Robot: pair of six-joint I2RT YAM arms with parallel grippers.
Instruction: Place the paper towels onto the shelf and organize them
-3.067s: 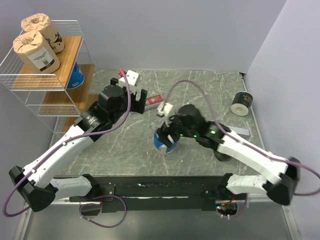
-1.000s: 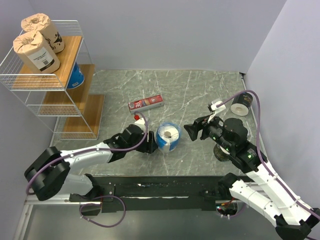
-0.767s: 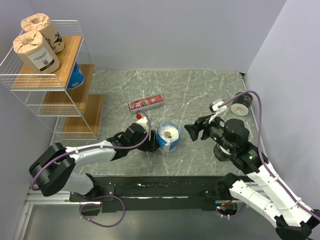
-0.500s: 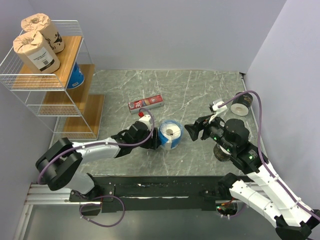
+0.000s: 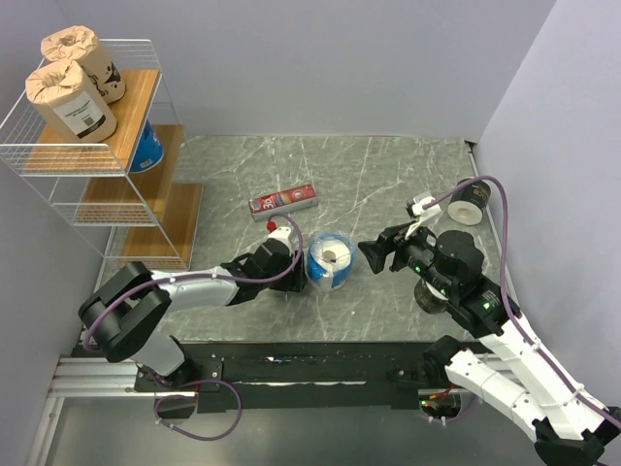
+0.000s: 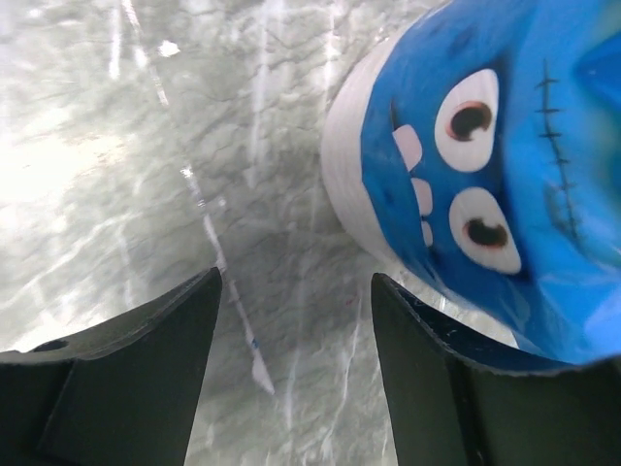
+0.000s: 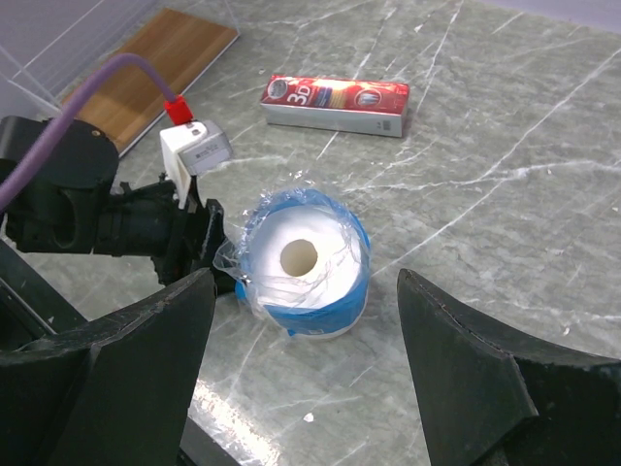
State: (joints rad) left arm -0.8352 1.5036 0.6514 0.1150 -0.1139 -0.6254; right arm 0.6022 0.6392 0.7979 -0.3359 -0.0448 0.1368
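A blue-and-white paper towel roll stands upright on the grey table, core up. My left gripper lies low at its left side, open and empty. In the left wrist view the roll sits ahead and to the right of the open left gripper, and only table shows between the fingers. My right gripper is open and empty, a short way right of the roll, which shows in its view. The shelf holds two kraft-brown rolls on top and a blue roll on the middle board.
A flat red box lies behind the roll and also shows in the right wrist view. A dark roll lies on its side at the far right near the wall. A dark round object is half hidden under my right arm.
The right gripper has let go of the blue-and-white roll and drawn back to the right. The left arm has come down low and slid up to the roll's left side.
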